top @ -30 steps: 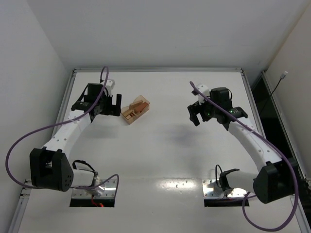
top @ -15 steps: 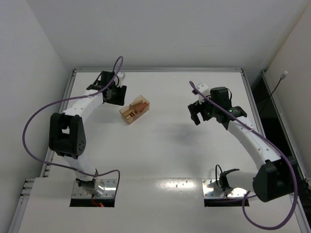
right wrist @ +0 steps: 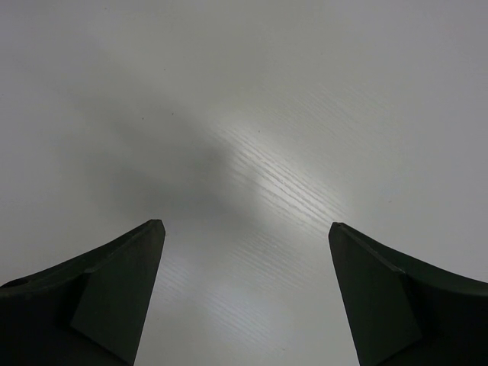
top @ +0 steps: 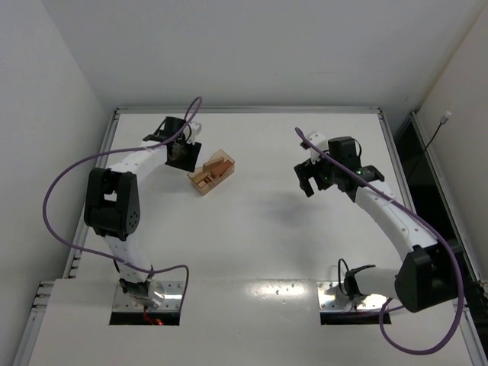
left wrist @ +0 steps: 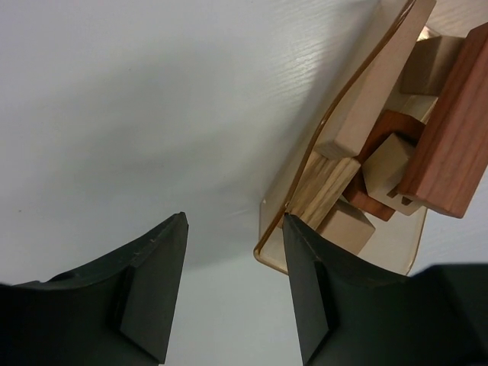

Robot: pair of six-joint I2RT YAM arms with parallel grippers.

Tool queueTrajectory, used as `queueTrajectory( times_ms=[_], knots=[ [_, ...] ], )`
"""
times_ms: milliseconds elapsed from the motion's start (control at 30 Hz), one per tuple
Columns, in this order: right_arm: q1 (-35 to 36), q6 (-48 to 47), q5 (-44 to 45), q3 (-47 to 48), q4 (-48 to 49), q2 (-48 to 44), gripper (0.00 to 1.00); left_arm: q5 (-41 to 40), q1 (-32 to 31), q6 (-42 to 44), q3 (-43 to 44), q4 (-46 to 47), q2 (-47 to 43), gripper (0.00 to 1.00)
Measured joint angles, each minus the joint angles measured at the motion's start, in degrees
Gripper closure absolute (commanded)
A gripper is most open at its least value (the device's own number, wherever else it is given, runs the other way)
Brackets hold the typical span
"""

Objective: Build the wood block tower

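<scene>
From above, the left fingers (top: 181, 156) hang at the left of the surface (top: 259, 229), just beside the box (top: 200, 187). The blocks (top: 217, 167), tan and reddish-brown, lie inside this box. The right fingers (top: 304, 185) are well apart from it, on the right side.

In the left wrist view, the left fingers (left wrist: 149, 290) are spread, with mostly surface (left wrist: 152, 114) between them. The corner of the box (left wrist: 268, 248) is just beside one finger. The blocks (left wrist: 450, 137) lie jumbled inside.

In the right wrist view, the right fingers (right wrist: 114, 297) are spread wide over bare surface (right wrist: 252, 114).
</scene>
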Motion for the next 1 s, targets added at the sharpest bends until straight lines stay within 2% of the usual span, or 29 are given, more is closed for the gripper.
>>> queueTrajectory(
  times_ms=[200,300,400,533,667,1000],
  knots=[
    [0.00,0.00,0.44,0.00,0.04,0.31,0.14,0.61,-0.02,0.90,0.15,0.00,2.47,0.53],
    [0.00,0.00,0.57,0.00,0.02,0.66,0.14,1.18,-0.02,1.09,0.39,-0.04,3.67,0.58],
    [0.00,0.00,0.70,0.00,0.00,0.83,0.14,1.81,-0.02,1.27,1.05,-0.07,4.85,0.66],
    [0.00,0.00,1.25,0.00,0.02,0.85,0.14,2.58,-0.02,1.53,1.51,-0.07,6.01,0.86],
    [0.00,0.00,1.53,0.00,0.04,0.85,0.14,2.89,-0.44,2.16,1.92,-0.22,6.29,1.00],
    [-0.33,0.00,1.90,0.00,0.07,0.85,0.14,0.87,-1.07,-0.17,0.96,1.97,5.79,1.00]
  ],
)
